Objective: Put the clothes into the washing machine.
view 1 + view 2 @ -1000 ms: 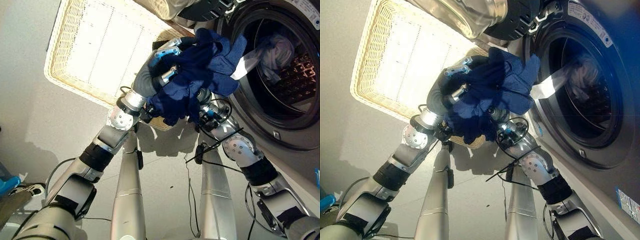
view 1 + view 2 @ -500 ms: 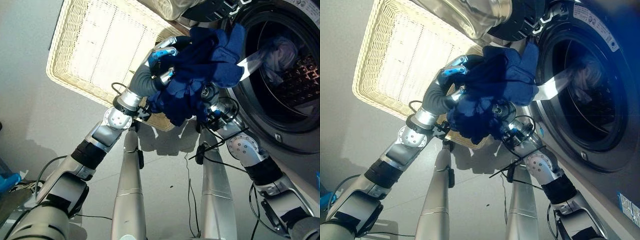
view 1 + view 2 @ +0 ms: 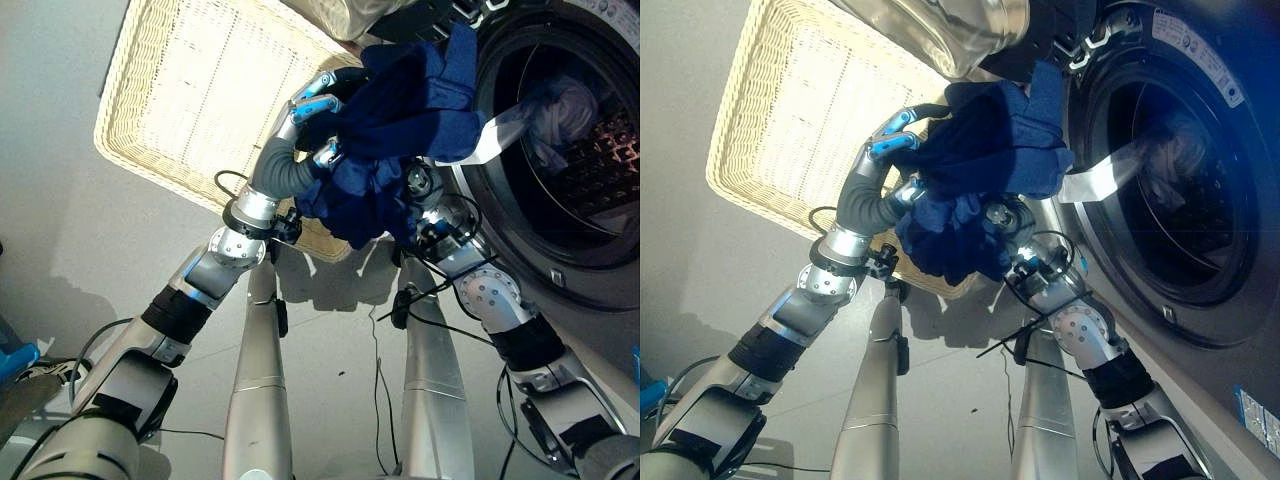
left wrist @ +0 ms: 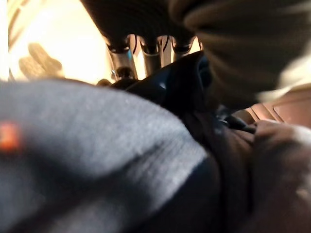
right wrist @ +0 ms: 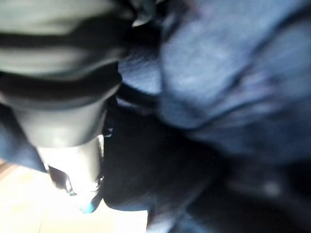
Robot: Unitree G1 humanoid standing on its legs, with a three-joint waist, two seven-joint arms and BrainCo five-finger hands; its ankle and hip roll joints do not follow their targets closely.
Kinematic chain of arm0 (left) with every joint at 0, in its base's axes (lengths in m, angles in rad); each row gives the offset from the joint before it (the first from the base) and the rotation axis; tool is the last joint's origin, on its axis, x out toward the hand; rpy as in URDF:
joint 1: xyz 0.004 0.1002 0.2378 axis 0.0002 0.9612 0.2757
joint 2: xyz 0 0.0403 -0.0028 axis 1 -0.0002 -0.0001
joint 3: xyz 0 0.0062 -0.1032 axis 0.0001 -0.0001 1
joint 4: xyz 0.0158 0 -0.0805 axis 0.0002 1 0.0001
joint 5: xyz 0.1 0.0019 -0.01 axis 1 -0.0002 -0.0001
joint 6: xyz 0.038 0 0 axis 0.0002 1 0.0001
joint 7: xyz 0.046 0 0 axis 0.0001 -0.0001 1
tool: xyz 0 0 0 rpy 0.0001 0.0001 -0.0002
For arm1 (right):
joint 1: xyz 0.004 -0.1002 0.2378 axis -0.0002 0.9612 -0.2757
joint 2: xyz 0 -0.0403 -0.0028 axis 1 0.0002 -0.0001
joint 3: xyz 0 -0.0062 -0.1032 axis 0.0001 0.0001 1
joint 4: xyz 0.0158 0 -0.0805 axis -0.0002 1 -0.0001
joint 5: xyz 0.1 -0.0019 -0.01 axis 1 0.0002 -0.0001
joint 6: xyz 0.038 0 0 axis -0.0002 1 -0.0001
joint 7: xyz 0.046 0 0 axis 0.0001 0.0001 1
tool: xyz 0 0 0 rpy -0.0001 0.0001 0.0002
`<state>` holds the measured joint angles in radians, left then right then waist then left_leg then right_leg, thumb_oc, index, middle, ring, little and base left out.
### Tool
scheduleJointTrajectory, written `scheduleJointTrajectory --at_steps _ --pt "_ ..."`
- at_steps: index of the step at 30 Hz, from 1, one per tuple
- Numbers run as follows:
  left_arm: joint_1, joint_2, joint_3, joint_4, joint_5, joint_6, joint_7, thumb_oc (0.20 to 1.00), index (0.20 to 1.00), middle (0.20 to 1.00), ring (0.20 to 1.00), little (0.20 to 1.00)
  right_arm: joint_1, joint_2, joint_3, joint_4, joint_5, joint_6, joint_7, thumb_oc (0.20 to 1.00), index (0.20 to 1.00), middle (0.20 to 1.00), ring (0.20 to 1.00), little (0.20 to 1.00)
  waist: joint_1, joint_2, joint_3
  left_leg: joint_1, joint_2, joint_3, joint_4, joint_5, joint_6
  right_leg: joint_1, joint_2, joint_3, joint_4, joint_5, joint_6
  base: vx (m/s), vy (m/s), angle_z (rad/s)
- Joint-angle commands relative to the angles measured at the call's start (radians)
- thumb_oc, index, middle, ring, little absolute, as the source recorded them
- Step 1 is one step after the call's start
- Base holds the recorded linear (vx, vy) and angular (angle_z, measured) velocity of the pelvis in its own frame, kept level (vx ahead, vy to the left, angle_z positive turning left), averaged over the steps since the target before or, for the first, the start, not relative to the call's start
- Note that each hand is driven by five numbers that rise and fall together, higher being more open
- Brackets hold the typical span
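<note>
Dark blue clothes [image 3: 400, 120] bundled aloft between both hands, just outside the open drum of the washing machine [image 3: 600, 270] and above the edge of the wicker basket [image 3: 190, 90] on the floor. Left hand [image 3: 315, 100] curled round the bundle's near side, fingers hooked into the cloth. Right hand [image 3: 420, 185] buried beneath the folds — whether spread or clenched cannot be told. Pale laundry [image 3: 560, 100] already lying inside the drum, one light strip trailing over the door rim.

Soft, limp and light by the look of it, likely to sag and spill loose ends rather than keep any shape. Best gripped deep in the bunched middle, not by a dangling corner — a trailing sleeve could catch on the door rim. No fragility to fear; a firm squeeze judged safe.
</note>
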<state>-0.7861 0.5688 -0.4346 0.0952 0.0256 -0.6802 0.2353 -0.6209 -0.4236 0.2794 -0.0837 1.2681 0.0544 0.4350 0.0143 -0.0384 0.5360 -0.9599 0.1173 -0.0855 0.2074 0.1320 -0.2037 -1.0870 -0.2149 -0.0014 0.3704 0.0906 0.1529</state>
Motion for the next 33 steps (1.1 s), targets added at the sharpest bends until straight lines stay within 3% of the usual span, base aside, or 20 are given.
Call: scheduleJointTrajectory --at_steps 1,2,4,6,7,8,10,12,13,15,17,18,19,20,21,24,25,26,28,33 --pt "-0.044 -0.003 -0.015 -0.079 -0.022 -0.002 -0.104 0.200 0.200 0.200 0.200 0.200 0.005 0.026 -0.014 -0.142 0.029 -0.012 0.053 0.200 0.200 0.200 0.200 0.200 -0.030 0.013 -0.016 -0.034 -0.124 0.062 0.032 -0.029 0.115 0.018 0.070 -0.131 -0.112 0.121 0.033 0.00 0.000 0.00" --pt "-0.032 -0.006 -0.021 -0.077 -0.024 0.000 -0.108 0.200 0.200 0.200 0.200 0.200 0.018 0.030 -0.008 -0.140 0.026 -0.012 0.052 0.200 0.200 0.200 0.200 0.200 -0.027 0.014 -0.016 -0.003 -0.121 0.056 0.036 -0.055 0.113 0.045 0.074 -0.124 -0.101 0.096 0.041 0.04 0.024 0.00" --pt "-0.047 -0.001 -0.026 -0.083 -0.027 0.011 -0.125 0.200 0.200 0.200 0.200 0.200 0.008 0.025 -0.010 -0.148 0.023 -0.015 0.050 0.200 0.200 0.200 0.200 0.200 -0.033 0.012 -0.016 -0.035 -0.123 0.064 0.034 -0.029 0.115 0.016 0.072 -0.129 -0.109 0.121 0.033 0.00 0.000 0.00" --pt "-0.049 -0.003 -0.030 -0.082 -0.028 0.013 -0.135 0.200 0.200 0.200 0.200 0.200 0.008 0.025 -0.009 -0.145 0.022 -0.019 0.053 0.200 0.200 0.200 0.200 0.200 -0.033 0.012 -0.016 -0.035 -0.123 0.064 0.034 -0.028 0.115 0.016 0.072 -0.128 -0.110 0.121 0.033 0.00 0.008 -0.01" --pt "-0.037 -0.006 -0.035 -0.078 -0.031 0.015 -0.138 0.200 0.200 0.200 0.200 0.200 0.020 0.029 -0.004 -0.140 0.024 -0.020 0.052 0.200 0.200 0.200 0.200 0.200 -0.030 0.014 -0.016 -0.004 -0.121 0.058 0.038 -0.054 0.112 0.044 0.076 -0.121 -0.100 0.095 0.041 0.00 0.000 0.00" --pt "-0.055 -0.002 -0.036 -0.081 -0.034 0.018 -0.142 0.200 0.200 0.200 0.200 0.200 0.006 0.026 -0.008 -0.142 0.024 -0.023 0.053 0.200 0.200 0.200 0.200 0.200 -0.034 0.013 -0.016 -0.036 -0.124 0.064 0.034 -0.028 0.115 0.014 0.073 -0.126 -0.109 0.121 0.033 0.00 0.000 0.00" --pt "-0.045 -0.005 -0.043 -0.077 -0.034 0.023 -0.146 0.200 0.200 0.200 0.200 0.200 0.017 0.031 -0.003 -0.138 0.027 -0.026 0.057 0.200 0.200 0.200 0.200 0.200 -0.031 0.014 -0.016 -0.005 -0.121 0.059 0.038 -0.054 0.112 0.041 0.077 -0.119 -0.099 0.095 0.041 0.00 0.000 0.00" --pt "-0.061 0.002 -0.043 -0.079 -0.026 0.028 -0.147 0.200 0.200 0.200 0.200 0.200 0.000 0.027 -0.006 -0.141 0.027 -0.031 0.053 0.200 0.200 0.200 0.200 0.200 -0.034 0.013 -0.016 -0.038 -0.125 0.063 0.034 -0.027 0.115 0.012 0.075 -0.124 -0.110 0.122 0.033 0.00 0.000 0.00" --pt "-0.047 -0.001 -0.046 -0.077 -0.026 0.028 -0.148 0.200 0.200 0.200 0.200 0.200 0.013 0.031 -0.001 -0.138 0.027 -0.031 0.051 0.200 0.200 0.200 0.200 0.200 -0.030 0.015 -0.016 -0.007 -0.122 0.057 0.038 -0.053 0.112 0.040 0.079 -0.118 -0.100 0.096 0.041 0.00 0.000 0.00" --pt "-0.059 0.003 -0.039 -0.078 -0.017 0.028 -0.140 0.200 0.200 0.200 0.200 0.200 -0.002 0.024 -0.006 -0.142 0.032 -0.032 0.050 0.200 0.200 0.200 0.200 0.200 -0.034 0.015 -0.016 -0.038 -0.125 0.064 0.032 -0.026 0.115 0.012 0.076 -0.123 -0.111 0.121 0.032 0.00 0.000 0.00" --pt "-0.046 0.002 -0.036 -0.081 -0.010 0.033 -0.114 0.203 0.203 0.203 0.203 0.203 0.011 0.024 -0.006 -0.139 0.036 -0.035 0.056 0.200 0.200 0.200 0.200 0.200 -0.031 0.017 -0.016 -0.016 -0.123 0.058 0.037 -0.046 0.113 0.030 0.079 -0.115 -0.101 0.101 0.038 0.00 0.000 0.00" --pt "-0.054 0.004 -0.032 -0.082 -0.005 0.033 -0.106 0.294 0.294 0.294 0.294 0.294 0.002 0.022 -0.010 -0.140 0.037 -0.036 0.059 0.200 0.200 0.200 0.200 0.200 -0.034 0.017 -0.016 -0.039 -0.125 0.064 0.034 -0.027 0.115 0.009 0.077 -0.120 -0.108 0.120 0.032 0.00 0.000 0.00" --pt "-0.041 0.001 -0.031 -0.080 0.000 0.031 -0.085 0.580 0.580 0.580 0.580 0.580 0.013 0.025 -0.008 -0.136 0.039 -0.036 0.063 0.200 0.200 0.200 0.200 0.200 -0.031 0.018 -0.016 -0.016 -0.124 0.058 0.037 -0.046 0.113 0.031 0.080 -0.115 -0.101 0.100 0.039 0.00 0.000 0.00" --pt "-0.031 -0.001 -0.027 -0.080 0.012 0.034 -0.055 1.000 1.000 1.000 1.000 1.000 0.020 0.026 -0.008 -0.135 0.038 -0.038 0.065 0.200 0.200 0.200 0.200 0.200 -0.029 0.018 -0.016 -0.008 -0.124 0.056 0.039 -0.052 0.113 0.038 0.081 -0.114 -0.098 0.094 0.040 0.00 0.000 0.00" --pt "-0.036 0.000 -0.015 -0.082 0.030 0.036 -0.002 1.000 1.000 1.000 1.000 1.000 0.008 0.022 -0.013 -0.138 0.036 -0.040 0.065 0.200 0.200 0.200 0.200 0.200 -0.031 0.017 -0.016 -0.040 -0.127 0.060 0.036 -0.027 0.115 0.010 0.077 -0.120 -0.106 0.118 0.031 0.00 0.000 0.00" --pt "-0.021 -0.005 -0.001 -0.078 0.067 0.032 0.131 1.000 1.000 1.000 1.000 1.000 0.017 0.033 -0.010 -0.134 0.033 -0.044 0.061 0.200 0.200 0.200 0.200 0.200 -0.025 0.018 -0.016 -0.019 -0.126 0.052 0.042 -0.046 0.115 0.029 0.080 -0.115 -0.095 0.097 0.037 -0.01 -0.002 0.00" --pt "-0.024 -0.007 0.011 -0.077 0.103 0.019 0.222 1.000 1.000 1.000 1.000 1.000 0.004 0.034 -0.015 -0.137 0.031 -0.044 0.055 0.200 0.200 0.200 0.200 0.200 -0.027 0.017 -0.016 -0.047 -0.127 0.055 0.040 -0.025 0.117 0.004 0.077 -0.120 -0.101 0.116 0.029 0.04 -0.018 0.00" --pt "-0.007 -0.014 0.011 -0.073 0.109 0.013 0.236 1.000 1.000 1.000 1.000 1.000 0.018 0.041 -0.011 -0.134 0.030 -0.043 0.054 0.200 0.200 0.200 0.200 0.200 -0.023 0.018 -0.016 -0.015 -0.125 0.049 0.046 -0.052 0.115 0.033 0.080 -0.114 -0.090 0.089 0.038 0.00 0.000 0.00" --pt "0.007 -0.031 0.057 -0.071 0.200 -0.008 0.433 1.000 1.000 1.000 1.000 1.000 0.007 0.056 -0.023 -0.139 0.018 -0.046 0.048 0.200 0.200 0.200 0.200 0.200 -0.020 0.015 -0.016 -0.051 -0.129 0.045 0.044 -0.027 0.116 0.003 0.075 -0.123 -0.097 0.112 0.029 -0.02 -0.054 0.01" --pt "0.040 -0.073 0.107 -0.078 0.300 -0.050 0.637 1.000 1.000 1.000 1.000 1.000 0.002 0.090 -0.030 -0.145 -0.001 -0.043 0.028 0.200 0.200 0.200 0.200 0.200 -0.012 0.011 -0.016 -0.055 -0.132 0.035 0.044 -0.025 0.116 0.003 0.075 -0.130 -0.096 0.112 0.029 0.00 -0.042 0.01"
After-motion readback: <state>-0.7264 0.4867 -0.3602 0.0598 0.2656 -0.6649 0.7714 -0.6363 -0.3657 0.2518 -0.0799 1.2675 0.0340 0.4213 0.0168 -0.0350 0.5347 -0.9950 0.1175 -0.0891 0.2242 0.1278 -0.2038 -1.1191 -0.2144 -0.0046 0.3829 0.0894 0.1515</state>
